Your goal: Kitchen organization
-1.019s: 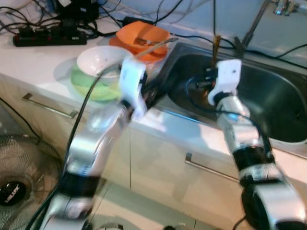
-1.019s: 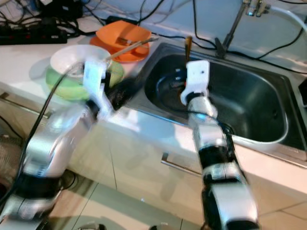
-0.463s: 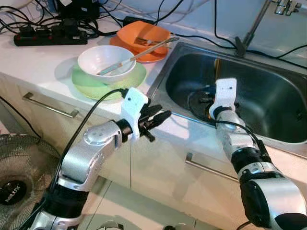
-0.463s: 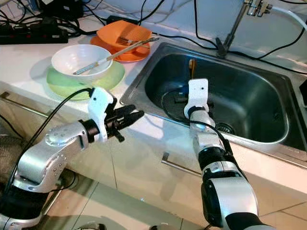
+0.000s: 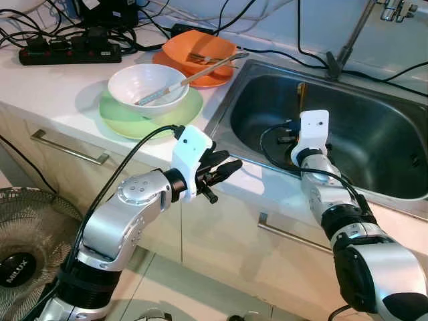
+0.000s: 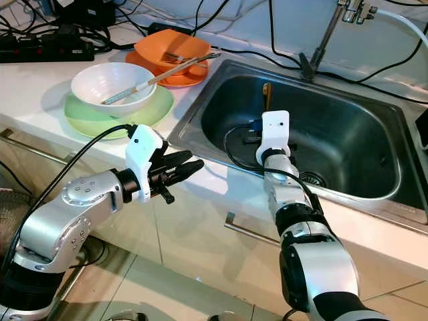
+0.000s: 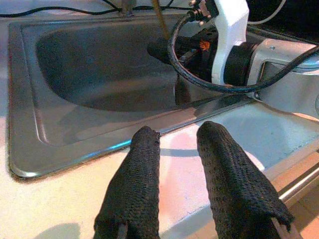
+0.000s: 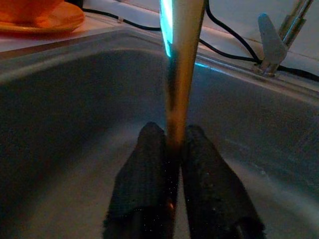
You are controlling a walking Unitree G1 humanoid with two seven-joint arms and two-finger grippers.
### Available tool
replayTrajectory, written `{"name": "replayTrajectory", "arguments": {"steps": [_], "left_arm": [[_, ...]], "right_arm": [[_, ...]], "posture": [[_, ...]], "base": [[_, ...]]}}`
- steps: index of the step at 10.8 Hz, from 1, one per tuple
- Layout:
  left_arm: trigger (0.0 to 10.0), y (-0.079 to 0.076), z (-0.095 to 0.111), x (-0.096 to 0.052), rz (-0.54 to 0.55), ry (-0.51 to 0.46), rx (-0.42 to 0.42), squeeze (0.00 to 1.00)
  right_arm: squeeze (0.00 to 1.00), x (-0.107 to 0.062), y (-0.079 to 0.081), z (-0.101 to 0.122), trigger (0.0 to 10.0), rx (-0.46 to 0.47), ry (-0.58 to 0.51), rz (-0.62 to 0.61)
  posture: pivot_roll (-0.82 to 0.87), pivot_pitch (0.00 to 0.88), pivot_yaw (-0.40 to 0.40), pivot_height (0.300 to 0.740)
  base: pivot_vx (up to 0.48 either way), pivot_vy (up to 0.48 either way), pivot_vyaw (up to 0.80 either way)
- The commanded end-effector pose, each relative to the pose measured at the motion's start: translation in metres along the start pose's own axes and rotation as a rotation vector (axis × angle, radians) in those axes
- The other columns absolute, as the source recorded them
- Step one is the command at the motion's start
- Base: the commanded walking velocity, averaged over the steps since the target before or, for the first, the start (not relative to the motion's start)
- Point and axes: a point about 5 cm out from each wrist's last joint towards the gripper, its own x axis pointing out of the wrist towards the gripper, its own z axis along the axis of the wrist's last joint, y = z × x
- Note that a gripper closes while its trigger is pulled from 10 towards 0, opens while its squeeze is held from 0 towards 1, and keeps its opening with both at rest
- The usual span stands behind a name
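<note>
My right gripper [image 8: 173, 132] reaches over the front rim of the steel sink [image 5: 374, 144] and is shut on a slim golden utensil handle [image 8: 182, 69]. The handle [image 6: 267, 93] stands upright above the sink bottom. My left gripper [image 5: 226, 168] hovers at the counter's front edge, left of the sink, open with nothing between its fingers [image 7: 142, 164]. On the counter a white bowl [image 5: 147, 85] with a utensil in it sits on a green plate [image 5: 120, 117]. Behind it an orange bowl [image 5: 200, 48] on an orange plate holds more utensils.
A faucet [image 6: 324, 37] rises behind the sink, with black cables along the back wall. A power strip [image 5: 70, 51] lies at the counter's back left. Drawer handles [image 5: 67, 148] run under the counter. A fan [image 5: 17, 261] stands on the floor at the left.
My left gripper has drawn back from beside the green plate to the counter's front edge. My right gripper has sunk lower into the sink with the golden handle. The blur has cleared.
</note>
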Motion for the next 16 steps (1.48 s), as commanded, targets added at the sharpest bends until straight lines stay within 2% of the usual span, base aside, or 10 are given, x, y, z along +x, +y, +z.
{"name": "replayTrajectory", "arguments": {"steps": [1, 2, 5, 8, 9, 11, 12, 13, 15, 16], "left_arm": [[10.0, -0.004, 0.001, 0.000, -0.016, 0.007, 0.010, 0.00], [10.0, -0.005, 0.002, 0.000, -0.016, 0.009, 0.008, 0.00], [10.0, -0.005, 0.002, 0.001, -0.014, 0.003, 0.009, 0.00], [10.0, 0.002, 0.007, 0.008, 0.077, -0.034, 0.060, 0.00], [10.0, 0.004, 0.013, 0.011, 0.124, -0.076, 0.087, 0.00], [10.0, 0.018, 0.027, 0.011, 0.247, -0.168, 0.118, 0.00], [10.0, 0.029, 0.033, 0.010, 0.339, -0.217, 0.141, 0.00], [10.0, 0.039, 0.036, 0.008, 0.410, -0.250, 0.148, 0.00], [10.0, 0.051, 0.038, 0.004, 0.521, -0.297, 0.168, 0.00], [10.0, 0.052, 0.036, 0.002, 0.542, -0.306, 0.176, 0.00]], "right_arm": [[1.00, -0.003, -0.001, -0.010, 10.0, 0.004, 0.043, -0.009], [0.00, -0.003, 0.001, -0.010, 10.0, -0.002, 0.041, 0.000], [0.00, -0.001, 0.002, -0.002, 10.0, -0.003, 0.004, 0.010], [0.00, 0.005, 0.007, 0.031, 10.0, -0.007, -0.168, 0.031], [0.00, 0.004, 0.007, 0.046, 10.0, 0.011, -0.249, 0.024], [0.00, -0.005, 0.006, 0.063, 10.0, 0.050, -0.357, 0.011], [0.00, -0.016, 0.009, 0.069, 10.0, 0.073, -0.409, 0.015], [0.00, -0.027, 0.014, 0.071, 10.0, 0.050, -0.438, 0.036], [0.00, -0.050, 0.018, 0.066, 10.0, 0.062, -0.441, 0.059], [0.00, -0.057, 0.020, 0.061, 10.0, 0.068, -0.421, 0.064]], "posture": [[0.01, 0.089, -0.091, 0.740], [0.01, 0.089, -0.091, 0.740], [0.00, 0.087, -0.092, 0.740], [-0.01, 0.084, -0.090, 0.740], [-0.02, 0.081, -0.090, 0.740], [-0.03, 0.078, -0.092, 0.740], [-0.05, 0.078, -0.095, 0.740], [-0.05, 0.078, -0.095, 0.740], [-0.07, 0.074, -0.103, 0.740], [-0.08, 0.070, -0.104, 0.740]], "base": [[0.000, 0.000, 0.00], [0.000, 0.000, 0.00], [0.000, 0.000, 0.00], [0.000, 0.000, 0.00], [0.000, 0.000, 0.00], [0.000, 0.000, 0.00], [0.000, 0.000, 0.00], [0.000, 0.000, 0.00], [0.000, 0.000, 0.00], [0.000, 0.000, 0.00]]}}
